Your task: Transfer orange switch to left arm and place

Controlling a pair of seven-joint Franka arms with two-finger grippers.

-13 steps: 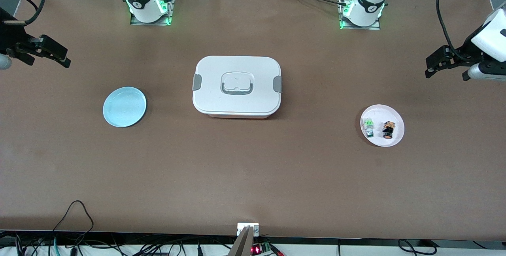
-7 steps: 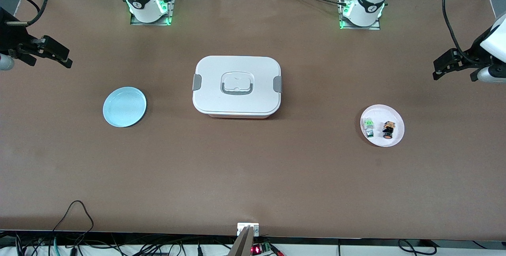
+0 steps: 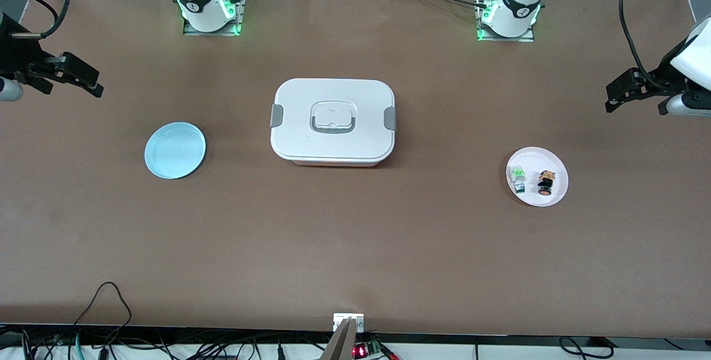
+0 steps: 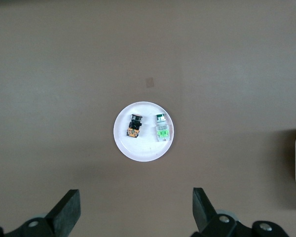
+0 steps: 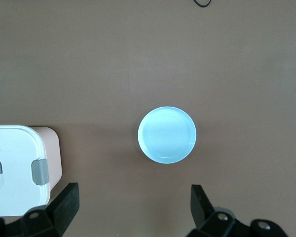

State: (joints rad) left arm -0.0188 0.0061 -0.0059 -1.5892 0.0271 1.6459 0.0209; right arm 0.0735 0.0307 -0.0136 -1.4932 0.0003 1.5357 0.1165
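Observation:
The orange switch (image 3: 546, 181), a tiny black part with an orange end, lies on a white plate (image 3: 553, 196) toward the left arm's end of the table, beside a green-and-white switch (image 3: 518, 176). It also shows in the left wrist view (image 4: 134, 127). The white box (image 3: 333, 121) stands at the table's middle. My left gripper (image 3: 621, 90) is open and empty, high over the table's end near the white plate. My right gripper (image 3: 80, 78) is open and empty, high over the other end. In the wrist views the left gripper (image 4: 136, 213) and right gripper (image 5: 134, 211) stand wide open.
A light blue plate (image 3: 175, 150) lies toward the right arm's end; it also shows in the right wrist view (image 5: 167, 134). The box's corner with a grey latch (image 5: 39, 171) shows there too. Cables hang along the table's edge nearest the front camera.
My left gripper has shifted slightly toward its end of the table. My right gripper has hardly moved. Nothing on the table has moved.

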